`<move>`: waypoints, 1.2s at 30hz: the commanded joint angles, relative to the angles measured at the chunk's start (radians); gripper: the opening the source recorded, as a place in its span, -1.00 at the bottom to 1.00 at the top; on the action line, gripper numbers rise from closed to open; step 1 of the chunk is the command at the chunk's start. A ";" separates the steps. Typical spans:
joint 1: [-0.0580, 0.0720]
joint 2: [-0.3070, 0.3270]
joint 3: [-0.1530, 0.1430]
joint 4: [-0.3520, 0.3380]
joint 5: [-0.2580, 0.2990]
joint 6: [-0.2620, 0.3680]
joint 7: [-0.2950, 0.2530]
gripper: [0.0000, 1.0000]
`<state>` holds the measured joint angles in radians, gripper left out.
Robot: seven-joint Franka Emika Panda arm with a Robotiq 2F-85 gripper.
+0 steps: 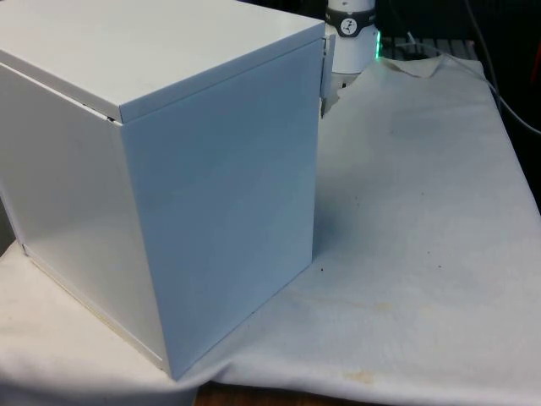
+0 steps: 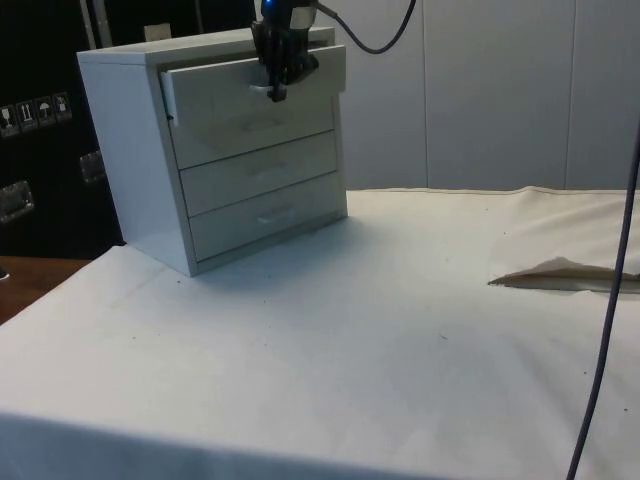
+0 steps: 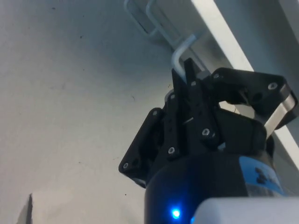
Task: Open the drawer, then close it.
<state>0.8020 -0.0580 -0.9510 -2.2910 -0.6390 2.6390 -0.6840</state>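
Note:
A white chest of drawers (image 2: 130, 150) with four drawers stands on the cloth. In the front view it turns its plain back and side (image 1: 211, 211) to the camera. The top drawer (image 2: 215, 90) is pulled out a little, its front standing proud of the three lower drawers (image 2: 255, 170). My black gripper (image 2: 277, 92) hangs from above in front of the top drawer. In the wrist view the gripper (image 3: 184, 74) is shut on the top drawer's metal bow handle (image 3: 180, 51), and the lower drawers' handles (image 3: 140, 18) show beyond it.
The white cloth (image 2: 380, 330) spreads wide in front of the chest. A raised fold (image 2: 560, 272) lies on it at the side view's right, and a black cable (image 2: 610, 300) hangs down there. The drawer's front edge (image 1: 324, 63) juts past the chest's far corner.

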 commanded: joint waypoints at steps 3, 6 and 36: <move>0.000 -0.003 0.000 -0.001 0.000 0.000 0.001 -0.98; -0.008 -0.039 0.006 -0.026 -0.050 0.001 0.033 -0.98; -0.020 -0.151 0.008 -0.056 -0.038 0.005 0.024 -0.98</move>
<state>0.7980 -0.1930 -0.9530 -2.3370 -0.6440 2.6390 -0.6790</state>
